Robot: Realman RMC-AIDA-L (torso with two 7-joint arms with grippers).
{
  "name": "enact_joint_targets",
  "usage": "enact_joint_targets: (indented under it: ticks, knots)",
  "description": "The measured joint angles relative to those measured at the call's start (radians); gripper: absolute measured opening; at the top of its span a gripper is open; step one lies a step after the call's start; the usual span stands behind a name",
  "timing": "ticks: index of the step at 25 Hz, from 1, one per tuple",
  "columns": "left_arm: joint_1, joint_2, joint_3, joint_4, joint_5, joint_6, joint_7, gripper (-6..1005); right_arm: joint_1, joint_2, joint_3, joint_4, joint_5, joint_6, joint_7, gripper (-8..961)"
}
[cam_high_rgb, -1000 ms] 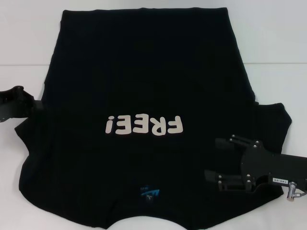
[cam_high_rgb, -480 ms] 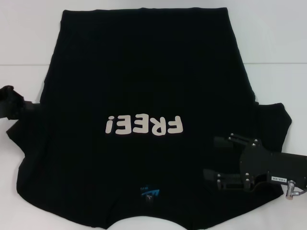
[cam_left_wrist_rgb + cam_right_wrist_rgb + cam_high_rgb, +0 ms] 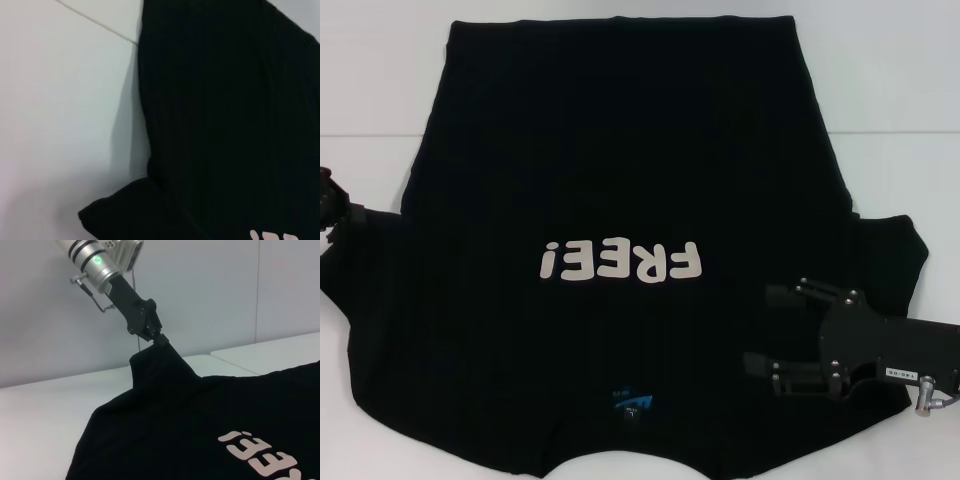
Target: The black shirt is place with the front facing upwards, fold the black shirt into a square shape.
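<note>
The black shirt (image 3: 620, 150) lies front up on the white table, its cream "FREE!" lettering (image 3: 620, 262) upside down in the head view and the blue neck label (image 3: 632, 400) close to me. My left gripper (image 3: 330, 197) is at the far left edge. The right wrist view shows the left gripper (image 3: 159, 338) shut on the tip of the sleeve (image 3: 150, 357), holding it up off the table. My right gripper (image 3: 760, 328) hovers open over the shirt near its right sleeve (image 3: 890, 250). The left wrist view shows the shirt's side edge (image 3: 225, 100).
The white table (image 3: 380, 80) shows bare on both sides of the shirt and behind it, with a seam line (image 3: 890, 132) running across. A pale wall (image 3: 210, 285) stands behind the table.
My left gripper has moved left, almost out of the head view, drawing the sleeve outward with it. My right gripper has barely shifted.
</note>
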Motion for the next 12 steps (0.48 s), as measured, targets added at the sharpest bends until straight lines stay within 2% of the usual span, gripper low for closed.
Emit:
enact_joint_targets:
  ticks: [5,12]
  knots:
    - [-0.019,-0.001,0.001,0.001,0.005,0.028,-0.004,12,0.0,0.0,0.0,0.009,0.0,0.0,-0.001,942]
    - [-0.023,-0.017,-0.013,-0.03,-0.004,0.026,-0.027,14,0.0,0.0,0.0,0.011,0.0,0.002,-0.002,942]
